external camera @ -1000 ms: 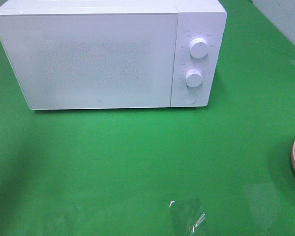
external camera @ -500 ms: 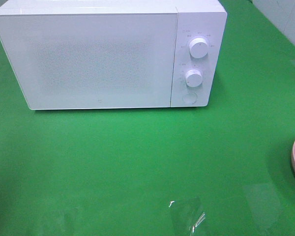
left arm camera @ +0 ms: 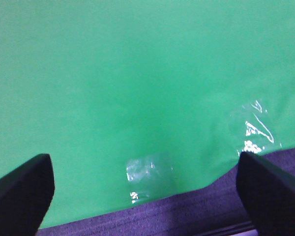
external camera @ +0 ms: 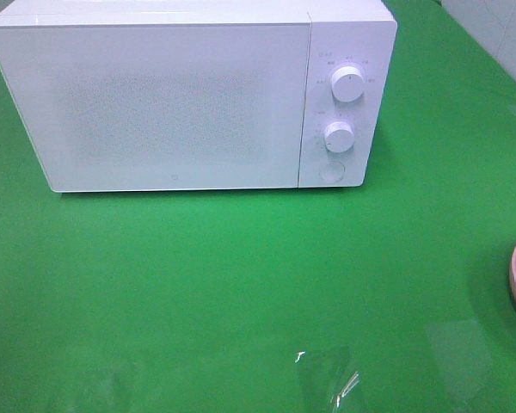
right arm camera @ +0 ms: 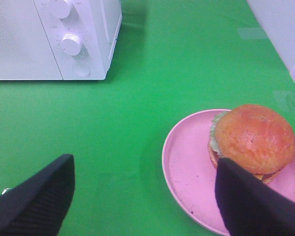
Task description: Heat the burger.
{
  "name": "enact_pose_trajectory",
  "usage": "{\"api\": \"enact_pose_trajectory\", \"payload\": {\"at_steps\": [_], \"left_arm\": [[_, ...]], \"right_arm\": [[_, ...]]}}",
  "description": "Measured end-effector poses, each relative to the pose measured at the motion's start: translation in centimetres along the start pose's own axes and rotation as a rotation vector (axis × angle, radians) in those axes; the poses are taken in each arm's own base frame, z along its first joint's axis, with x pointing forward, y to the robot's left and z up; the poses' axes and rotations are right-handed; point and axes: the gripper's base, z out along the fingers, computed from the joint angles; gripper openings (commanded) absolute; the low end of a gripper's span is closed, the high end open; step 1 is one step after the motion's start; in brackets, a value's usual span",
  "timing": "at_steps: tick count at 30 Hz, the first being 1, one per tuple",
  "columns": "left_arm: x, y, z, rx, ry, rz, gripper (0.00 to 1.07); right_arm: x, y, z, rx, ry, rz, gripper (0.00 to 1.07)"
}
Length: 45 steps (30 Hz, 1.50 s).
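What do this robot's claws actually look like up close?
Only the fingertips show. The left gripper has two matte black, blunt, wedge-shaped fingers. The right gripper looks the same, with a fine ribbed texture on one finger. No cables, markings or arms are visible.

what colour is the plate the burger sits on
Pink. The plate under the burger shows best in the right wrist view; the exterior high view catches only its edge.
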Motion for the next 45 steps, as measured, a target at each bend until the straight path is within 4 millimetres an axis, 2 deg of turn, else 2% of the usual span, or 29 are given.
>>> {"api": "enact_pose_trajectory", "payload": {"at_steps": [6,8,11,14,45], "left_arm": [[1.0,-0.7,-1.7,0.013,-0.136,-0.029,0.93],[1.9,-0.9,-2.8,-0.033,-0.23,-0.046,0.93],[2.2,-1.0,-3.1,-0.047,-0.256,-0.05,0.93],[3.4,-1.5,-4.1,-0.089,-0.357,-0.051,0.93],[3.6,-1.5,-4.3,-0.094,-0.373,-0.047,0.93]], "right_arm": [[0.0,0.0,0.0,0.0,0.0,0.0,0.75],[0.0,0.0,0.0,0.0,0.0,0.0,0.75],[0.0,0.0,0.0,0.0,0.0,0.0,0.75],[0.0,0.0,0.0,0.0,0.0,0.0,0.75],[0.0,0.0,0.0,0.0,0.0,0.0,0.75]]}}
